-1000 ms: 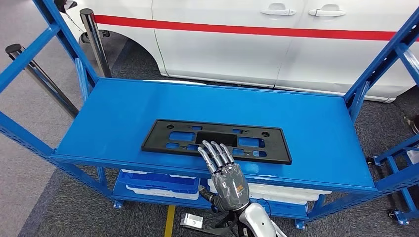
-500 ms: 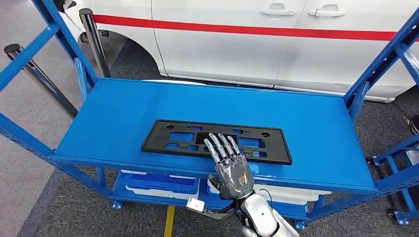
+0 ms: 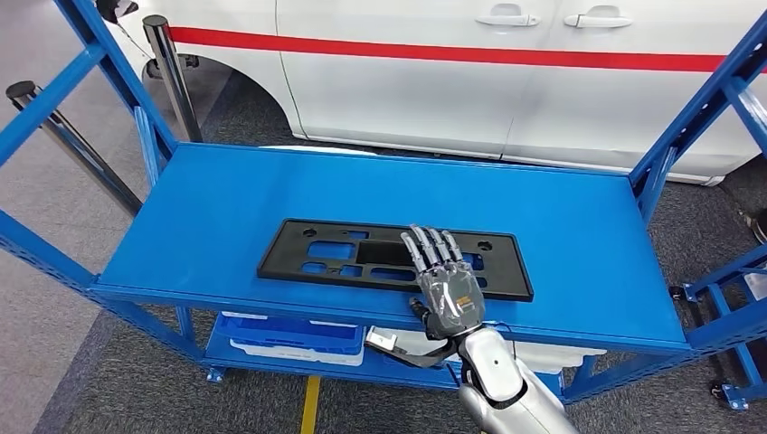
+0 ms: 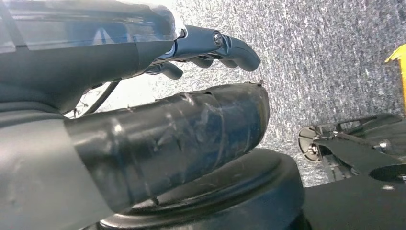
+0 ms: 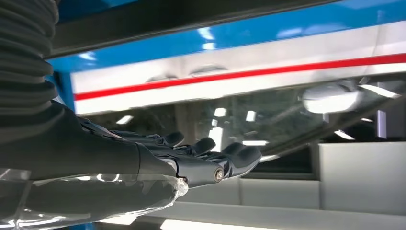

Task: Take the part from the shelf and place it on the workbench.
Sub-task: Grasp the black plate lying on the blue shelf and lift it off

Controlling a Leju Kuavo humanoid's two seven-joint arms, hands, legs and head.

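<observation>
Right behind the blue shelf (image 3: 226,208) stands a big white car (image 3: 434,81) with a red stripe. On top of the shelf, near its front edge, lies the flat black part (image 3: 344,253) with holes in it. The robot's right hand (image 3: 443,285) is over the right half of the part, fingers straight, side by side, holding nothing. I cannot tell if it touches. The left hand (image 4: 143,96) hangs over the grey floor (image 4: 335,48) with its fingers curled a little, holding nothing.
</observation>
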